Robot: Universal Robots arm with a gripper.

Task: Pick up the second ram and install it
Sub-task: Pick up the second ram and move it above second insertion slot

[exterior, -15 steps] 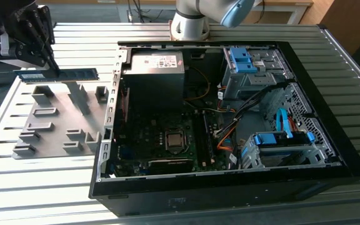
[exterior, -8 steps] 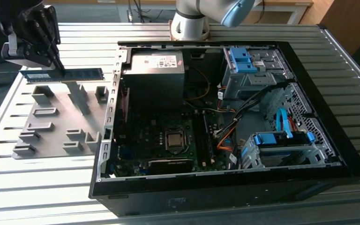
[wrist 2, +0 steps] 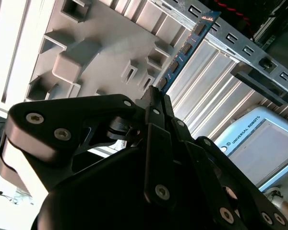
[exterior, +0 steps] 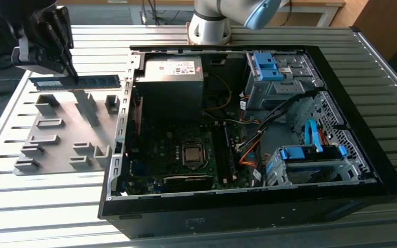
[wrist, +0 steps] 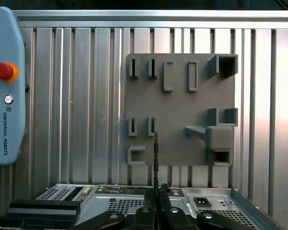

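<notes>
Exterior view: gripper [exterior: 72, 77] is clamped on the second ram [exterior: 95, 81]. The stick is held level over the far end of the grey holder [exterior: 60, 150], just beside the open PC case [exterior: 254, 219] on the exterior view's left.

Second wrist view: jaws are pinched narrow on the middle of the second ram [wrist 2: 185, 50], with the grey holder [wrist 2: 101, 43] behind it.

First wrist view: second ram [wrist: 156, 153] is seen edge-on over the grey holder [wrist: 182, 105]. It is lifted clear of its slot. A teach pendant [wrist: 5, 120] lies on the slatted table [wrist: 77, 96].
</notes>
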